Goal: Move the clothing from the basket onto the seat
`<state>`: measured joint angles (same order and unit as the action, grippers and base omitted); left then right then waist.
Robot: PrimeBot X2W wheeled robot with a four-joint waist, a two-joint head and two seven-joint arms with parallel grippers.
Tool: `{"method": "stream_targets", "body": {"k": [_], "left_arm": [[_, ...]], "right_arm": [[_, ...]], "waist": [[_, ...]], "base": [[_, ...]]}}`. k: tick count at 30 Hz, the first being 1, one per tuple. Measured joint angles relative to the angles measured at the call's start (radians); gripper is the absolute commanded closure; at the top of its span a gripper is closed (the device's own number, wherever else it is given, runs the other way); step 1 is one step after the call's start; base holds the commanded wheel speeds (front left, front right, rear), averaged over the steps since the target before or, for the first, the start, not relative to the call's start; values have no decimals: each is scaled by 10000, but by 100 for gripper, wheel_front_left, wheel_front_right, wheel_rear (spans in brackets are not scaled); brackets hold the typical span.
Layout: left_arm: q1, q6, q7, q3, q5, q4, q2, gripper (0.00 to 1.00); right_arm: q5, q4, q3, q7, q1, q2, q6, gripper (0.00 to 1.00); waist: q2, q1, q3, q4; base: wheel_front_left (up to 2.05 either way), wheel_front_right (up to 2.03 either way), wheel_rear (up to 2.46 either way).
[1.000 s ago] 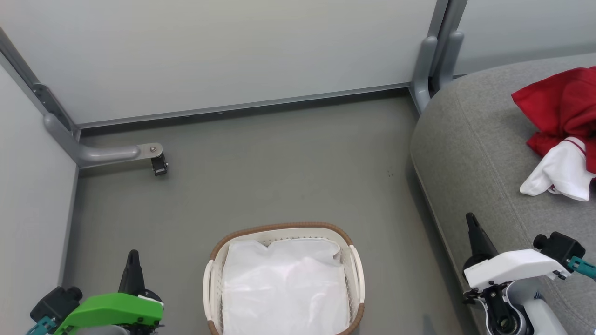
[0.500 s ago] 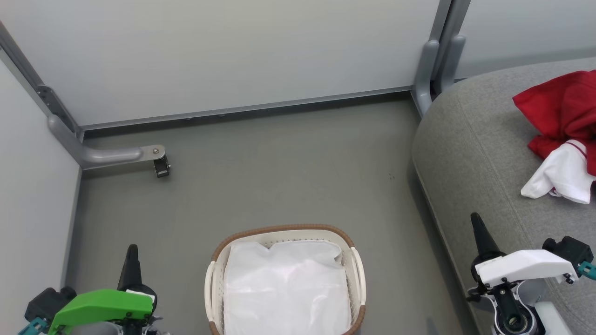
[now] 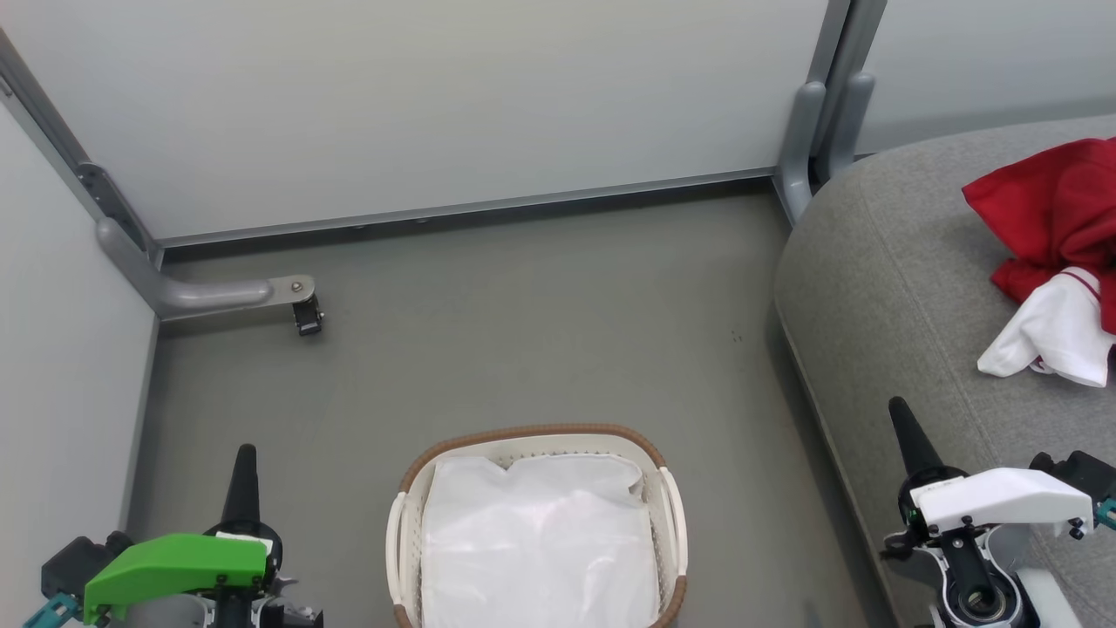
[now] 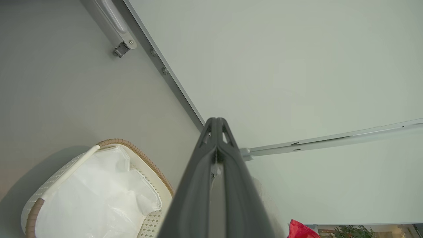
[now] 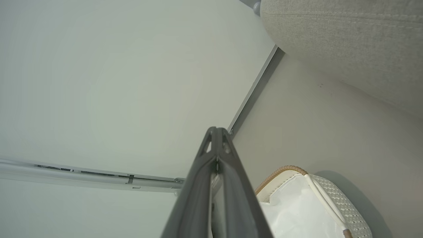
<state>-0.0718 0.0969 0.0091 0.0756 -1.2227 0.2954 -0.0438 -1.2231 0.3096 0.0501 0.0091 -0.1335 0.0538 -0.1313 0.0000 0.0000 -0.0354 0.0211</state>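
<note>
Head view: where does the clothing lie? asks the first.

On the seat, answers the second, bunched at the right border of that view, one white cuff trailing towards the front. Part of it is cut off there, so I cannot tell whether all of it rests on the cushion.

And the basket?

On the floor between the arms, holding a white liner and no red that I can see. The job looks about finished.

The claws?

Left claw and right claw are both clenched on nothing; each wrist view has its fingers pressed flat together.

So what could spoil it?

Three things, I reckon. The liner is pale, soft and rumpled; taken for a garment, it could get hauled out. The right claw hangs just beside the seat's rounded front, so a careless swing could scrape the upholstery or catch that loose cuff and drag the garment back towards the floor. And anything lying under the liner is hidden, so calling the basket emptied is a guess.
</note>
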Motion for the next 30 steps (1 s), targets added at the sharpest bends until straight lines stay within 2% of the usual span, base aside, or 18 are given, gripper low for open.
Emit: {"method": "stream_targets", "body": {"k": [30], "left_arm": [[-181, 186, 662, 230, -2410, -313, -13, 100]], "right_arm": [[-2422, -403, 395, 658, 119, -36, 4, 100]], "waist": [[0, 0, 187, -121]], "base": [[0, 0, 0]]}}
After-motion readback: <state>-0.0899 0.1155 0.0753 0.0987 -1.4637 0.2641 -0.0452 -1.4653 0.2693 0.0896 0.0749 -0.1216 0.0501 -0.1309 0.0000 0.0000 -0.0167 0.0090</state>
